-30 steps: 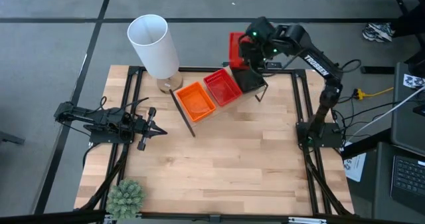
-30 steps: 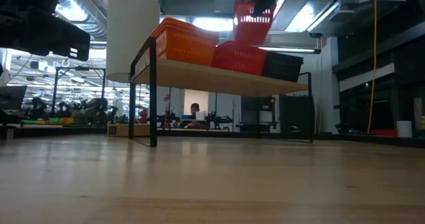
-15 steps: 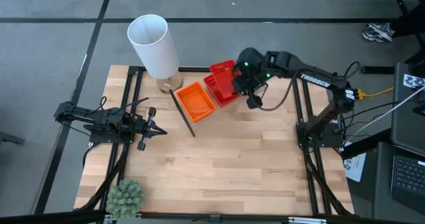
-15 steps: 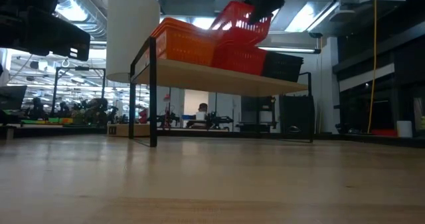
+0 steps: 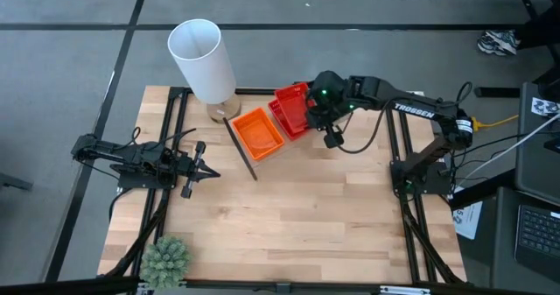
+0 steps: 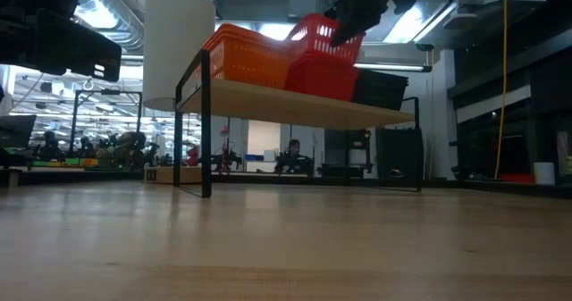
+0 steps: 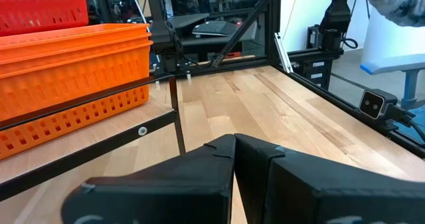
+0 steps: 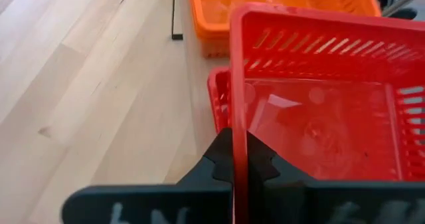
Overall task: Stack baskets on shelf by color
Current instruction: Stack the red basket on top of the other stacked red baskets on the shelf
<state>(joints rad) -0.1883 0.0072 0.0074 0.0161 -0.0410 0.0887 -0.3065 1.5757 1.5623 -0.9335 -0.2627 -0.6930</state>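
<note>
1. Right gripper [image 8: 234, 161]: fingers pinched fully together on the near rim wall of a red plastic mesh basket [image 8: 319, 111]. The basket hangs tilted directly ahead of the fingers, over the red stack.

2. Directly below the fingers: the stacked red mesh baskets [image 6: 320, 73] on the light wood shelf board with the thin black rod frame [image 6: 295, 104]. The held basket's far end looks close to or touching the stack; its gripped end is higher. I cannot tell whether it has begun to nest.

3. Risk: the grip is on one thin rim only, so the basket may pivot in the fingers. If released while tilted, it could seat crooked or slide off the stack.

4. Just beside the fingers, toward the left arm: the stacked orange mesh baskets [image 5: 258, 131]. A sideways drift on lowering could land the rim across both stacks or nudge the orange one.

5. On the other side of the red stack: the black mesh baskets [image 6: 380, 88], partly hidden under the arm from above. The wrist could brush them on descent.

6. Pressing down hard on a misaligned basket might shift the shelf on the wooden desk [image 5: 289, 216].

7. Well apart from the working fingers: left gripper [image 5: 207, 172], fingers closed and empty, parked over the desk. No hazard judged there.
</note>
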